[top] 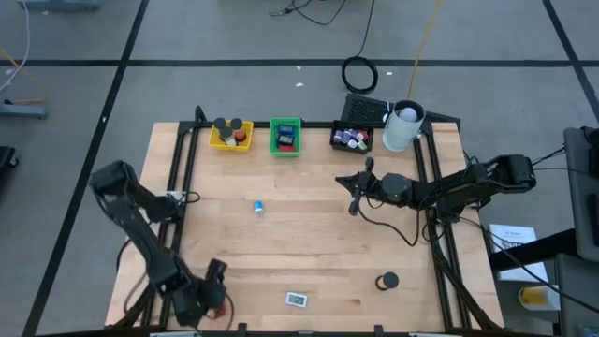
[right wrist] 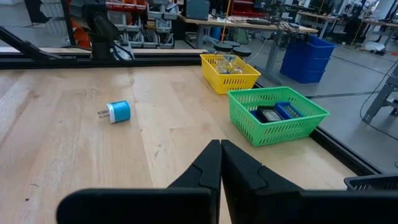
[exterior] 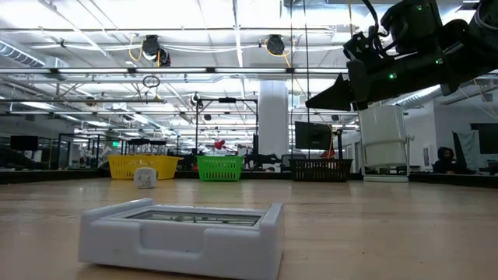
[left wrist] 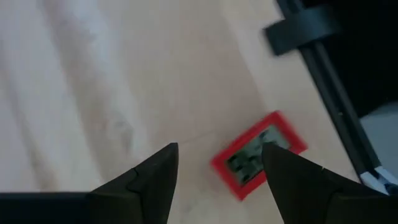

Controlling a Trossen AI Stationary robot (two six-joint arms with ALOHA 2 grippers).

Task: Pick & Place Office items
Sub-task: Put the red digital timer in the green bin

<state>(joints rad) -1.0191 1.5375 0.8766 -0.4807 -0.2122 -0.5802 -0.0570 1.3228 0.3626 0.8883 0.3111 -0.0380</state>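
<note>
Overhead, the left claw (top: 208,304) is seen at the tabletop's (top: 309,234) near edge, a red-framed digital display just beside it. Through the left wrist, the display (left wrist: 258,154) lies flat between spread fingers (left wrist: 155,180), untouched.

The table (top: 309,253) has a pale wooden top framed by black rails (top: 183,168) along its edges; it stands on a grey floor (top: 187,84) crossed by dark lines; a black cable coil (top: 360,74) lies on the floor beyond the far edge, and a yellow cable (top: 426,37) runs away from it. Seen level from the table top, the room is a large open hall; its ceiling (exterior: 194,47) carries white beams, pipes and bright lamps; a white column (exterior: 273,117) stands mid-room; a dark monitor (exterior: 313,134) sits beside it. A long workbench (right wrist: 261,26) and a blue bin (right wrist: 308,57) stand beyond the table.
</note>
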